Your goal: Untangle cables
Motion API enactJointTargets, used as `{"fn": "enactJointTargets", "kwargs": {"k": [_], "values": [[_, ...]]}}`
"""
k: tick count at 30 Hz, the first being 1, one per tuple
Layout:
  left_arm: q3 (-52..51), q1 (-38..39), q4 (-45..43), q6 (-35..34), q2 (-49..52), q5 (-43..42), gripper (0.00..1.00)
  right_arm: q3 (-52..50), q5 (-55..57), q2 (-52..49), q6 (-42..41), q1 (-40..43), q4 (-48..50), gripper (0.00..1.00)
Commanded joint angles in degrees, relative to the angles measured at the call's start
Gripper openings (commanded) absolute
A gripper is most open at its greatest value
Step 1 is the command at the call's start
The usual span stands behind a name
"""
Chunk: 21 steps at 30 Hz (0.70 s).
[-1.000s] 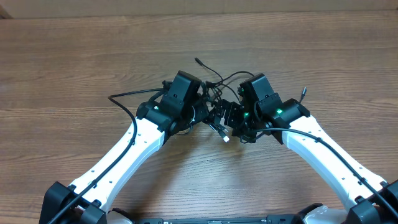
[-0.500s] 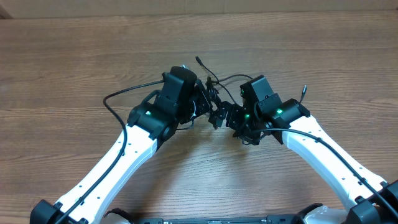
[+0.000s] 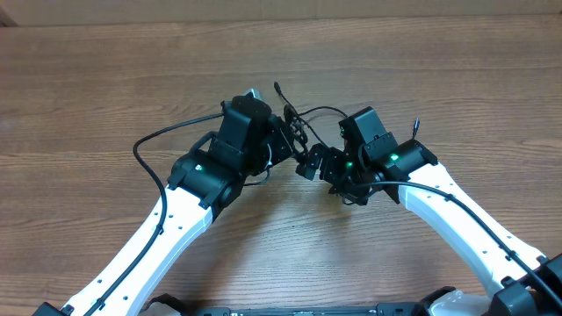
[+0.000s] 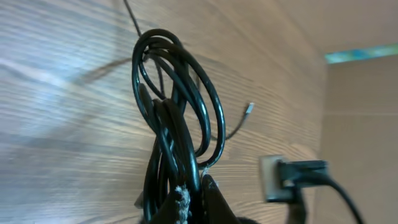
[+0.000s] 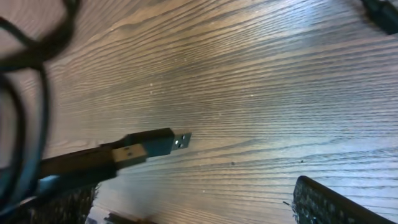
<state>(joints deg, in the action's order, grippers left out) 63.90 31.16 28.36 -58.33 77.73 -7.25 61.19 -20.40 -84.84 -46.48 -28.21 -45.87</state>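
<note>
The cables (image 3: 300,123) form a black tangle between my two grippers near the table's middle. My left gripper (image 3: 285,142) is shut on the cables (image 4: 177,106); in the left wrist view a coil of loops hangs from its fingertips (image 4: 211,190), held off the wood. One thin end with a small plug (image 4: 249,109) sticks out to the right. My right gripper (image 3: 320,165) stands open just right of the tangle. In the right wrist view a plug with a silver tip (image 5: 177,141) juts in from the left, above the left finger (image 5: 59,205). Nothing lies between the fingers.
A black cord (image 3: 140,149) arcs out over the wood left of the left arm. Another thin end (image 3: 279,88) pokes toward the far side. The wooden table (image 3: 439,70) reaches to a tan wall at the back. A blurred dark-and-white block (image 4: 292,177) sits right of the coil.
My left arm has lifted, taking the bundle with it. The silver-tipped plug has left the table. The right arm has not moved.
</note>
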Motion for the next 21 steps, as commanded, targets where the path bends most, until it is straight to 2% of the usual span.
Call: {"fn": "enactJointTargets", "kwargs": {"k": [1, 10, 21], "values": [[1.1, 0.3, 2.3, 0.5, -1.5, 4.6, 0.04, 0.6, -5.4, -0.2, -0.5, 0.2, 3.0, 1.0], [1.1, 0.3, 4.4, 0.5, -1.5, 6.2, 0.04, 0.6, -10.8, -0.2, -7.8, 0.3, 13.4, 1.0], [1.1, 0.3, 4.8, 1.7, -1.5, 8.3, 0.04, 0.6, -10.4, -0.2, -9.3, 0.3, 14.8, 1.0]]}}
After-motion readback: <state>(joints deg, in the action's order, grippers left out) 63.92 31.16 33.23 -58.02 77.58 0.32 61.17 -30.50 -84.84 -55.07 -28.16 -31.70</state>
